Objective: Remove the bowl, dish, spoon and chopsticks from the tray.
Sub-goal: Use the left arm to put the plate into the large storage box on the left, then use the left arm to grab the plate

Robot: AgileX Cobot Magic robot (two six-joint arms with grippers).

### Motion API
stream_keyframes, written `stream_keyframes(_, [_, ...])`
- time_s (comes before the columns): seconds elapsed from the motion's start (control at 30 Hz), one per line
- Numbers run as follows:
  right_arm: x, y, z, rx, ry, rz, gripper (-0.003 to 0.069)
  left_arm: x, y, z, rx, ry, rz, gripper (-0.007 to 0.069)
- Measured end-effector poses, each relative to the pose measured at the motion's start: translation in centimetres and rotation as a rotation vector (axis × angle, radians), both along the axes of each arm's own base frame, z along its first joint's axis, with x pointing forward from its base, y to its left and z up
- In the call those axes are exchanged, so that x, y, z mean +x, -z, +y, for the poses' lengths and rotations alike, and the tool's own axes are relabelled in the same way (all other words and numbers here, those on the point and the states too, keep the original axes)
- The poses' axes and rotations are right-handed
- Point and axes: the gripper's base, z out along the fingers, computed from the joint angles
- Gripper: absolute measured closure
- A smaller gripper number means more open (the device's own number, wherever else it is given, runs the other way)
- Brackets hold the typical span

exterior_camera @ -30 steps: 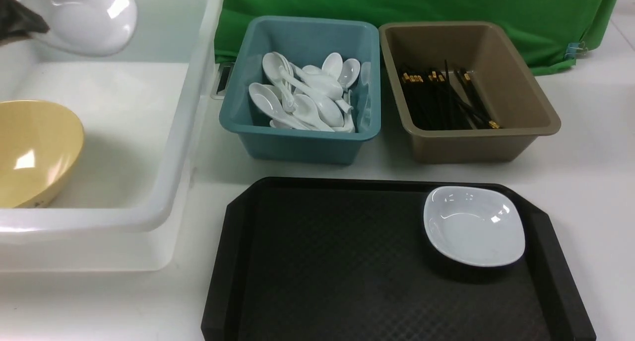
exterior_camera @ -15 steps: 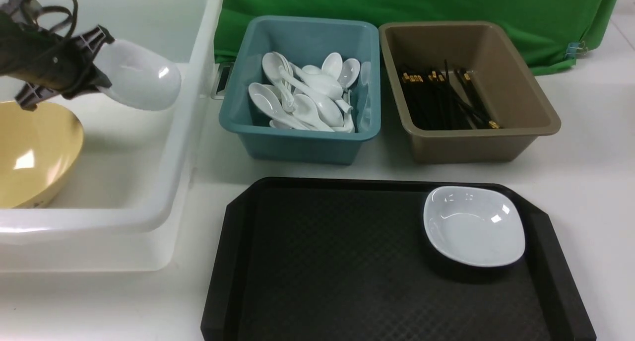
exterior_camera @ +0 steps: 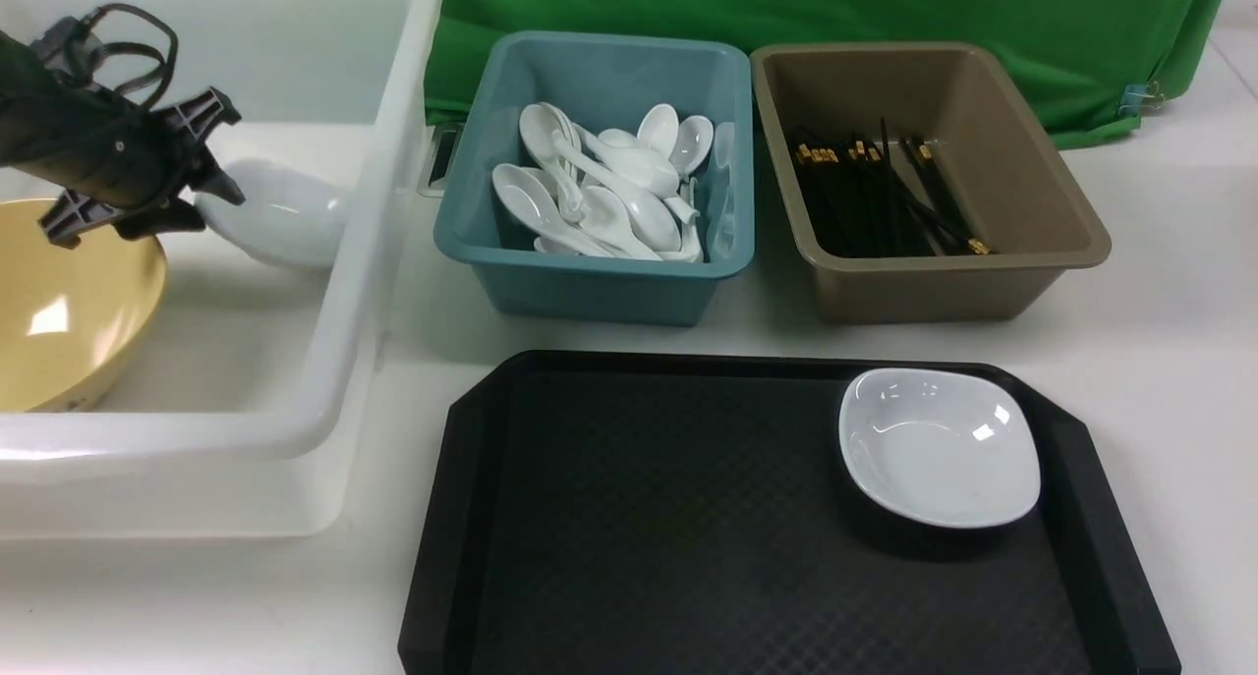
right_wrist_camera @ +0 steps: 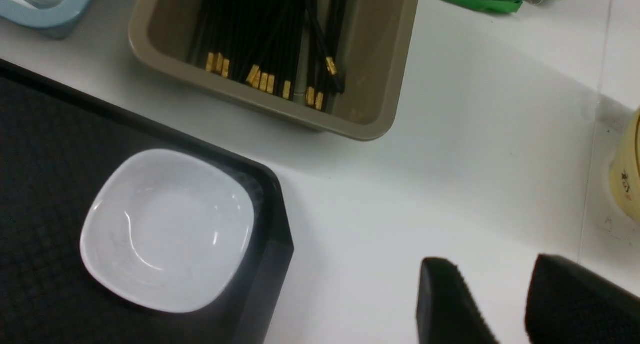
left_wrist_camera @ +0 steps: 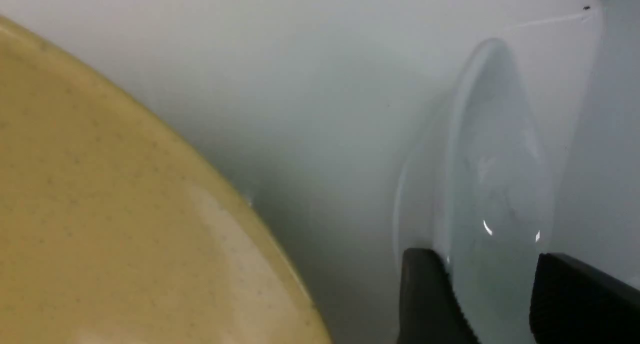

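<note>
Pale rounded-square dish point(exterior_camera: 285, 218) rests in translucent white plastic tub point(exterior_camera: 385, 194), left claw point(exterior_camera: 228, 157) half open around it; right claw point(right_wrist_camera: 500, 284) parted, empty.

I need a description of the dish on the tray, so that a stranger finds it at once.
Find the big black tray. In its far right corner sits a small white dish with rounded corners. Nothing else is on the tray; the other white dish is in the tub on the left.
</note>
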Motion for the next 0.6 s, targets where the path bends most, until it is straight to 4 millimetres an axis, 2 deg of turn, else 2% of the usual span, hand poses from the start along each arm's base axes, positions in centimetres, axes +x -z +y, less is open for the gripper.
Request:
stream_keyframes(0.13, [0.0,0.0,0.0,0.002,-0.001,0.002,0.0421,0.1,-2.0,0.0,0.02,0.035,-0.007,0.0338])
stream_keyframes(0.17, [0.0,0.0,0.0,0.004,-0.001,0.004,0.0421,0.3,-3.7,0.0,0.042,0.054,-0.024,0.0337])
stream_keyframes(0.27, [0.0,0.0,0.1,0.012,-0.004,0.007,0.0421,0.3,-6.7,0.1,0.088,0.092,-0.044,0.0337])
stream_keyframes(0.37, [-0.1,0.1,0.2,0.021,-0.009,0.01,0.0421,0.1,-9.0,0.0,0.104,0.125,-0.035,0.034])
stream_keyframes(0.4, [-0.1,0.1,0.2,0.022,-0.009,0.01,0.0421,0.0,-8.9,0.0,0.1,0.128,-0.026,0.034])
stream_keyframes(0.5, [-0.1,0.1,0.2,0.009,-0.024,0.01,0.0421,-0.7,-11.5,-1.8,0.024,0.227,0.011,0.0396])
stream_keyframes(0.53, [0.0,0.0,0.1,-0.012,-0.023,0.006,0.0421,-0.9,-13.0,-4.0,0.031,0.309,-0.016,0.0454])
stream_keyframes(0.57, [0.0,0.0,0.0,-0.016,-0.022,0.005,0.0421,-0.9,-13.1,-4.3,0.033,0.321,-0.016,0.0472])
stream_keyframes(0.6, [0.0,0.0,-0.2,-0.043,-0.008,0.001,0.0421,-1.3,-14.6,-7.6,0.06,0.411,-0.052,0.0547])
